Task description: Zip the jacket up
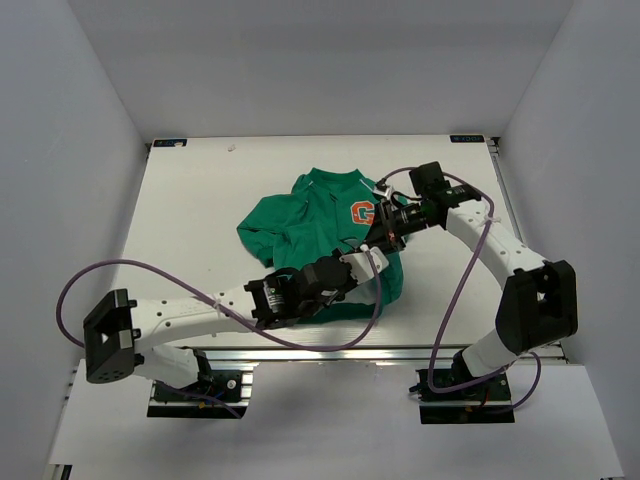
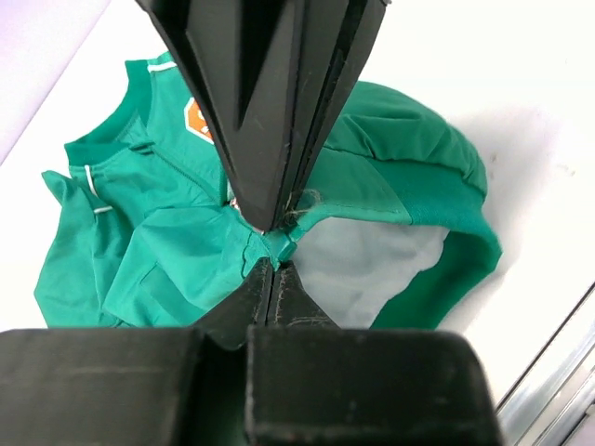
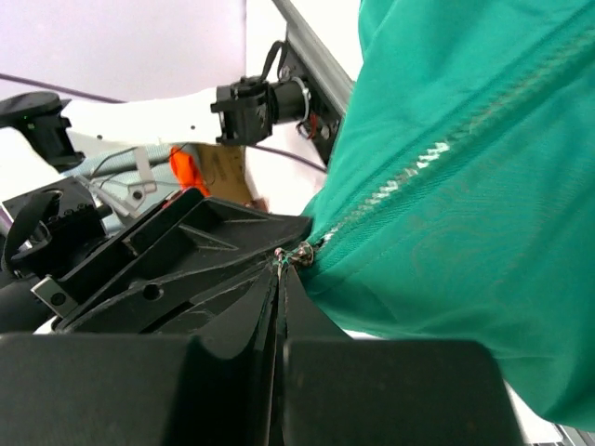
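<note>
Fabric is pinched in both of my grippers. My left gripper (image 2: 272,243) is clenched, its fingers (image 2: 251,121) pressed flat together with a small fold of the jacket (image 2: 158,242) caught right at their tips. Beyond those tips and off to one side, the green front panel spreads out flat with a thin line of white piping (image 2: 89,177). The orange G patch (image 2: 195,119) peeks out just past my right gripper. On the other side of the tips the jacket lies open, showing light grey lining (image 2: 372,269) bordered by the ribbed hem (image 2: 469,269). All but the part lifted at my grippers rests on the white table (image 2: 521,93).

My right gripper (image 3: 284,265) is clamped shut as well, gripping the jacket at the end of the zipper (image 3: 437,149). A small glint of metal sits right at the fingertips. From there the zipper teeth run up and away across the cloth, which rises away from my fingers. I cannot tell whether the metal piece is the slider.

From above, my two grippers sit close together over the lower front of the jacket. The left gripper is just nearer the bases, and the right gripper is just below the G patch.
</note>
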`<state>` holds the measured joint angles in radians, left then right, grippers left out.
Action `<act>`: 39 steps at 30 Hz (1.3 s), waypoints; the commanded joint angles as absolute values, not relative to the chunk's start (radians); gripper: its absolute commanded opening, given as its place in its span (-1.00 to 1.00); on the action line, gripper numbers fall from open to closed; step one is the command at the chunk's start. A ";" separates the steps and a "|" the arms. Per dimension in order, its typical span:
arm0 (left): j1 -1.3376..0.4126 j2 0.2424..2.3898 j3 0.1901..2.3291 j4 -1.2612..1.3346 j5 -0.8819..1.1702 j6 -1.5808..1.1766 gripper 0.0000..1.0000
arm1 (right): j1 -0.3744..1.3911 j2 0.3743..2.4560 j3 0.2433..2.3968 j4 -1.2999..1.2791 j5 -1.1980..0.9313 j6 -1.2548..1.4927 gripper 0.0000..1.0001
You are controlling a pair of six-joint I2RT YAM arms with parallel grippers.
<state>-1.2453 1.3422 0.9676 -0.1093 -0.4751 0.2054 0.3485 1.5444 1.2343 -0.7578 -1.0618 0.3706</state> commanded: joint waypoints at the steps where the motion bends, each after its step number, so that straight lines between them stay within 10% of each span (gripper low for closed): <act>1: -1.276 1.270 0.943 -0.101 -0.449 0.192 -1.00 | 0.324 1.511 1.247 -0.649 -0.997 0.433 -1.00; 21: -1.304 1.086 0.865 -0.181 -0.284 -0.066 -1.00 | 0.333 1.736 1.382 -0.356 -0.640 0.563 -1.00; 39: -1.373 1.065 0.752 -0.270 -0.111 -0.336 -1.00 | 0.333 2.321 2.149 -0.324 -0.310 0.531 -1.00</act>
<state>-1.3209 1.1137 0.7654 -0.2539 -0.2844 -0.2573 0.3691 2.2738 2.0102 -0.4793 -0.4847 0.5472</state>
